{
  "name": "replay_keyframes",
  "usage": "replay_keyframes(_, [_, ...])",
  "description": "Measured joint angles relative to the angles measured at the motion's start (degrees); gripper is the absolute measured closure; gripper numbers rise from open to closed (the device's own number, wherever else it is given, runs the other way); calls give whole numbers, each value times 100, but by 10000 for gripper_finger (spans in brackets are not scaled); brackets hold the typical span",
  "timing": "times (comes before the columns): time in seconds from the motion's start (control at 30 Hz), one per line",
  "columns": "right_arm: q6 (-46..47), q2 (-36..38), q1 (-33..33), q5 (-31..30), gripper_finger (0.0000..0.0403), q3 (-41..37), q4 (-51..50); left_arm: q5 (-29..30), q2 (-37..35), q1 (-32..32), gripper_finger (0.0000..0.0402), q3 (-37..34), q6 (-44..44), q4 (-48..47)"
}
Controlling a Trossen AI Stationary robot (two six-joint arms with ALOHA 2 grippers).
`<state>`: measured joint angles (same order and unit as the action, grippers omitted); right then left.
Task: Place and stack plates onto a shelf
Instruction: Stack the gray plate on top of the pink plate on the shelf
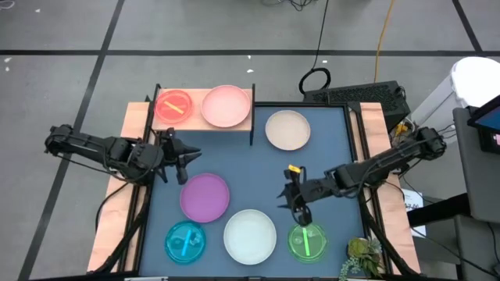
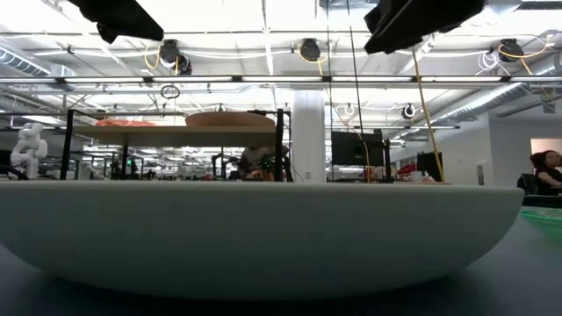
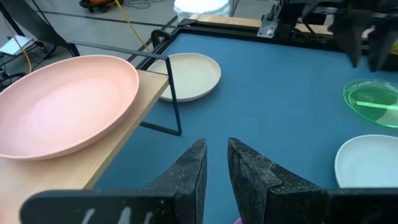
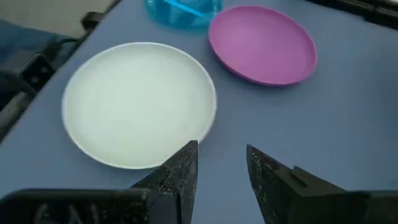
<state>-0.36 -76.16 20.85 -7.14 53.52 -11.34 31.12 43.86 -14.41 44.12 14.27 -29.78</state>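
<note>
View from above: the shelf point(image 1: 242, 119), a small light-wood board on thin black legs, stands at the far left of the blue tabletop point(image 1: 312, 164). It already carries two plates side by side, the translucent red plate point(image 1: 173, 105) and the larger pink plate point(image 1: 226, 105). Still on the tabletop are the cream plate point(image 1: 287, 129) just beside the shelf, the purple plate point(image 1: 205, 196) near the middle, and along the near edge the cyan plate point(image 1: 186, 241), the pale white plate point(image 1: 250, 236) and the green plate point(image 1: 308, 241). No orange plate can be made out.

The left pincer point(image 1: 181, 160) hangs between the shelf and the purple plate; its fingers point(image 3: 186, 171) stand slightly apart and pinch nothing. The right pincer point(image 1: 299, 209) hovers well above the tabletop, near the green plate, its fingers point(image 4: 180, 171) parted by a narrow gap, likewise empty.

Handling, as a judgement: the plates look like light, rigid plastic with smooth, glossy surfaces, so a hold is likely to slip unless it is firm. Each lies flat with a low raised rim, which is probably the only place to take hold, one finger over the lip and one under it. The small translucent plates seem lighter and apt to skid when nudged; the larger opaque ones would tilt from a one-sided rim hold.
</note>
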Motion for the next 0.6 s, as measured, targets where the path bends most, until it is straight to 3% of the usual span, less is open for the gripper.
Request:
replay_keyframes(0.3, [-10,-93,340,-7,284,7,100,-163,348,1,329,0,204,3])
replay_keyframes(0.6, [-33,-845,531,290,284,7,428,-170,718,-217,329,0,218,7])
